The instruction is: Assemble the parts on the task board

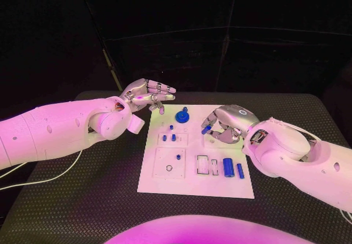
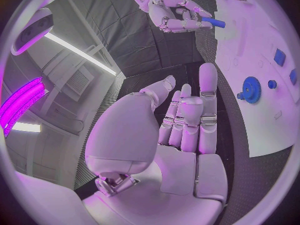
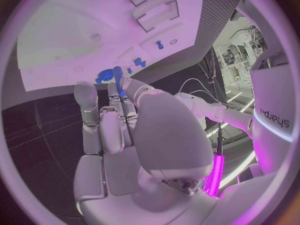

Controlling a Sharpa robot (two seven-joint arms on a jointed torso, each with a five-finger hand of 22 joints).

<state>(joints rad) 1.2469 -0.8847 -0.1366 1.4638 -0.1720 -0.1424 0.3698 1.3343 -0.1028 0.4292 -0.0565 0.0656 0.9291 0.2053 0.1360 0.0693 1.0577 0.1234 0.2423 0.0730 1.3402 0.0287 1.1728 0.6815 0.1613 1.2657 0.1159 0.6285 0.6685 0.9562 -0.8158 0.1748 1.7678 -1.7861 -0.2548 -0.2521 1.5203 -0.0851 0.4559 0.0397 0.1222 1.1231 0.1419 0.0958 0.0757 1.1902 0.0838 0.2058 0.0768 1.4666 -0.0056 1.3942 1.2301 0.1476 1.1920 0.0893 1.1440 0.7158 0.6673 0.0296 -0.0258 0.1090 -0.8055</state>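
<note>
The white task board (image 1: 192,184) lies in the middle of the table. My right hand (image 1: 224,124) hovers over the board's far right part and pinches a short blue cylinder (image 1: 206,130), also seen in the left wrist view (image 2: 213,21) and the right wrist view (image 3: 117,76). My left hand (image 1: 149,95) is raised over the board's far left corner, fingers stretched out and holding nothing (image 2: 187,120). A blue gear (image 1: 182,118) sits near the far edge. Small blue pegs (image 1: 169,137) stand left of centre. Two blue cylinders (image 1: 228,166) lie at the near right.
Two empty rectangular slots (image 1: 203,165) sit beside the lying cylinders, and a square plate with a hole (image 1: 169,167) is at the near left. Black table (image 1: 95,203) surrounds the board. A white cable (image 1: 44,180) runs along the table's left.
</note>
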